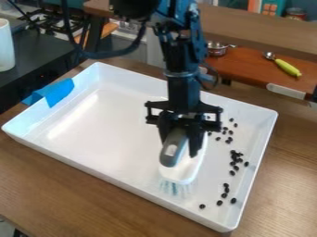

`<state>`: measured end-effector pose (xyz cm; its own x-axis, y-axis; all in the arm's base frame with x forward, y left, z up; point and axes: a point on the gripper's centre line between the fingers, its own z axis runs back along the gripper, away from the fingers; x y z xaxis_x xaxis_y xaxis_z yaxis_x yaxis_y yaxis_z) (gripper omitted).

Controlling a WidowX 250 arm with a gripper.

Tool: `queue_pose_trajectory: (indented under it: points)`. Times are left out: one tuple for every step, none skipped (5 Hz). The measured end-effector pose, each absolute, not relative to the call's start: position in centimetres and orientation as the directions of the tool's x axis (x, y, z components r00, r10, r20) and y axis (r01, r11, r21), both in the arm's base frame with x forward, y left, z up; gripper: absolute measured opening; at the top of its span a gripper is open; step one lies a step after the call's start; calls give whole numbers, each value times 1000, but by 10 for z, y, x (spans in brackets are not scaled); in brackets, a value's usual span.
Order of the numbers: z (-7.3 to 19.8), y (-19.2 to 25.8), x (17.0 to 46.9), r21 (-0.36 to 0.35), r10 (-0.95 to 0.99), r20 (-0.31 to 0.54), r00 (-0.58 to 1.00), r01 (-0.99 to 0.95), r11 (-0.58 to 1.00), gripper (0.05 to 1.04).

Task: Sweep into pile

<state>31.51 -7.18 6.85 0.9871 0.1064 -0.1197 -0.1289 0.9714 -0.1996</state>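
Wood-grained table (74,194), glossy white tray (111,125), black beans (233,200) — jaws closed on bristly brush (182,171)

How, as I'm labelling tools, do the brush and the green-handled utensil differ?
The brush has a grey handle and white head; the utensil has a green handle and metal end. The gripper holds the brush; the utensil lies on the reddish-brown surface. Both have handles.

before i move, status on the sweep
End effector gripping brush. Black beans scattered in tray, unpiled. Blue tape over tray's edge, likely out of the way.
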Motion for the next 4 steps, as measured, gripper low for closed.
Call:
queue_pose_trajectory:
  points:
    - [69, -93, 319, -225, 114, -124, 986, -140, 964, 492]
    - [72, -105, 323, -247, 106, -122, 987, -133, 960, 492]
    - [84, -95, 331, -285, 122, -132, 984, -155, 946, 492]
    - [112, -58, 347, -353, 183, -95, 978, -205, 913, 492]
